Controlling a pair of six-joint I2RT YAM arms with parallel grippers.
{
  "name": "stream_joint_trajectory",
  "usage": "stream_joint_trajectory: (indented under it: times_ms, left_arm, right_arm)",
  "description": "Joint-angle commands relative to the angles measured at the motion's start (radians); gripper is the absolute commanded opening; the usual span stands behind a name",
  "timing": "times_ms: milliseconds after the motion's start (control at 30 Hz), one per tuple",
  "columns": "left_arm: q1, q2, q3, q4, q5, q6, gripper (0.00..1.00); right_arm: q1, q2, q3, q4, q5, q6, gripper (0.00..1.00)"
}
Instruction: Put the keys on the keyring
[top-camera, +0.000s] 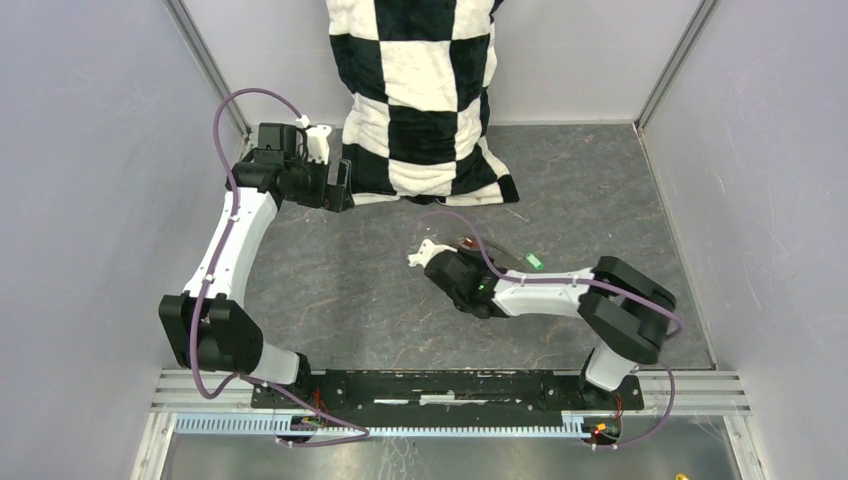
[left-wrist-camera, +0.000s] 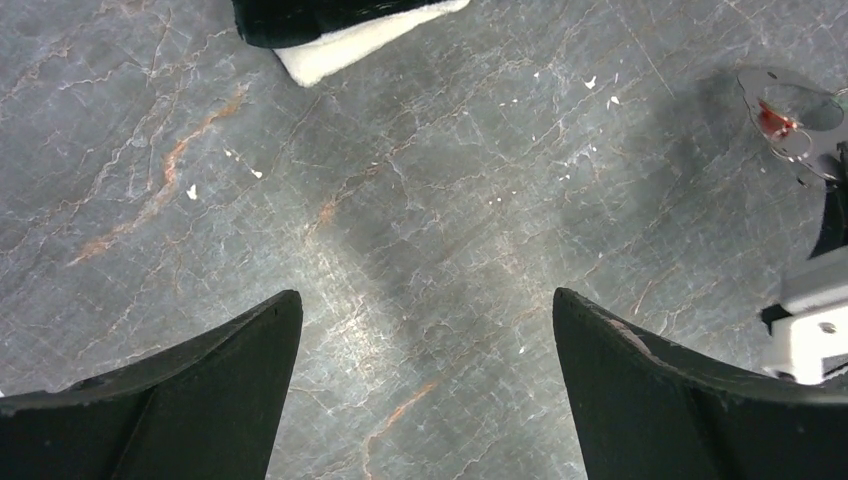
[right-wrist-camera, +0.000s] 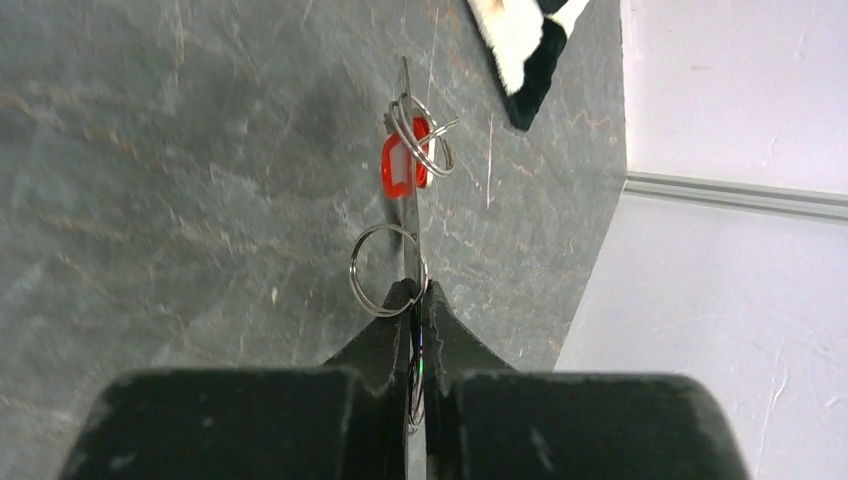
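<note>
Silvery flat keyring (right-wrist-camera: 405, 85) is being pinched edge-on by the right gripper (right-wrist-camera: 417, 290), its jaws closed tight on the plate, over the grey stone-look table (top-camera: 350, 280). Red key (right-wrist-camera: 398, 168) is hanging on the ring past the fingertips, among small metal links (right-wrist-camera: 385, 270). Green key (top-camera: 535, 262) is lying loose on the table beside the right forearm, off the ring. Left gripper (left-wrist-camera: 425, 295) is hovering spread wide, holding nothing, near the checkered cloth (top-camera: 425, 90).

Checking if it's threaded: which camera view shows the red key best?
Right wrist: the red key sits close and sharp against the keyring held in the right gripper's shut jaws. Left wrist shows it small at its right edge; top external, barely a speck.
</note>
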Motion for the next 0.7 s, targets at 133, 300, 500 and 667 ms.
stream_joint_trajectory:
  times_ms: [133, 300, 500, 667]
  left_arm:
    - [0.0, -0.095, -0.067, 0.086, 0.032, 0.036, 1.0]
    - [0.0, -0.094, -0.062, 0.073, 0.062, 0.057, 1.0]
    - [0.0, -0.106, -0.055, 0.073, 0.049, 0.079, 1.0]
    - [0.0, -0.106, -0.043, 0.075, 0.039, 0.09, 1.0]
  right_arm:
    - [0.089, 0.227, 0.247, -0.03, -0.137, 0.216, 0.1]
    - [0.123, 0.352, 0.341, -0.063, -0.272, 0.315, 0.46]
    - [0.138, 0.38, 0.367, -0.069, -0.363, 0.339, 0.61]
    - [0.127, 0.249, 0.338, -0.063, -0.433, 0.35, 0.98]
